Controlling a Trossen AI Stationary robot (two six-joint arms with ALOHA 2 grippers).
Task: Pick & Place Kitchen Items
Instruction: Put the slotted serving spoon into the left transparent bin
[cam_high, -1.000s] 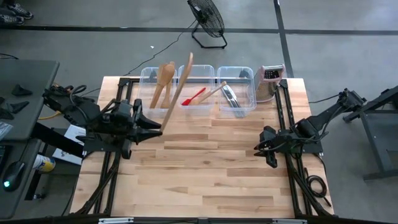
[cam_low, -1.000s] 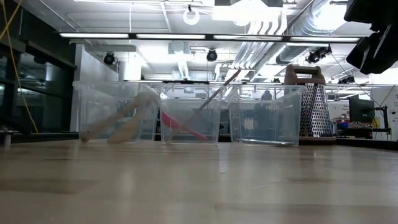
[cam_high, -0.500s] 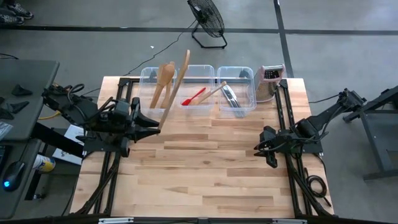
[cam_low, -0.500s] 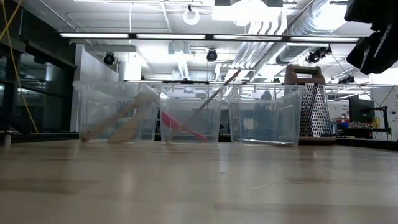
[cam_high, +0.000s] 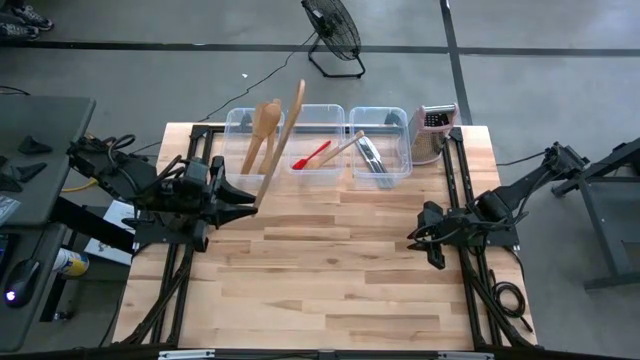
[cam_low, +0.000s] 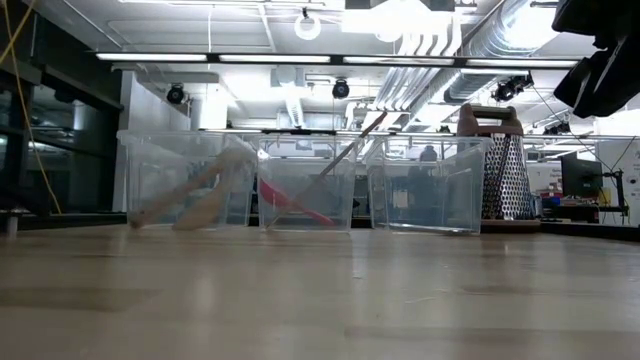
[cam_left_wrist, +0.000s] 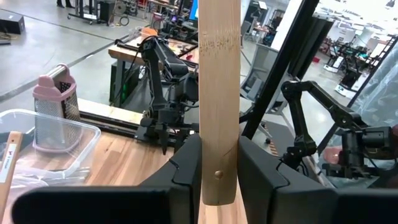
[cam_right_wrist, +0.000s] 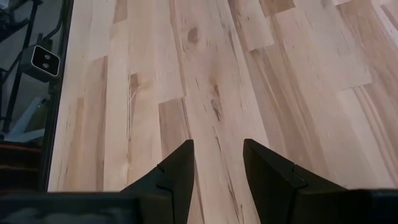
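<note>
Tubs are standing in a row along the far edge of the table (cam_high: 330, 270), three clear plastic ones side by side, with the box grater (cam_high: 432, 132) upright just beside the right tub (cam_high: 380, 143). Taking the middle tub (cam_high: 318, 145) as the landmark: the left tub (cam_high: 250, 140) next to it is holding two pale wooden spoons (cam_high: 265, 130), the middle tub itself is holding the red spatula (cam_high: 311, 156) and a slim wooden utensil (cam_high: 345, 146) that is leaning across toward the right tub, where the metal tongs (cam_high: 370, 158) are lying. Nothing is lying on the bare boards nearer than the tubs.

Just nearer than the left tub, the left gripper (cam_high: 248, 200) is clamping its fingers (cam_left_wrist: 186, 177) on the lower end of a long wooden spatula (cam_high: 284, 135); the left wrist view shows both dark fingers pressing against the flat handle (cam_left_wrist: 219, 124). The spatula is slanting up and away from the gripper, crossing over the boundary between the left tub and the middle tub (it is off the table). It is looking pale, straight and flat, with a faint mark burnt into the wood.

The right gripper (cam_high: 416, 236) is hovering well to the right of the middle tub and nearer the front, over bare wood, its fingers (cam_right_wrist: 180, 168) standing partly apart and holding nothing.
</note>
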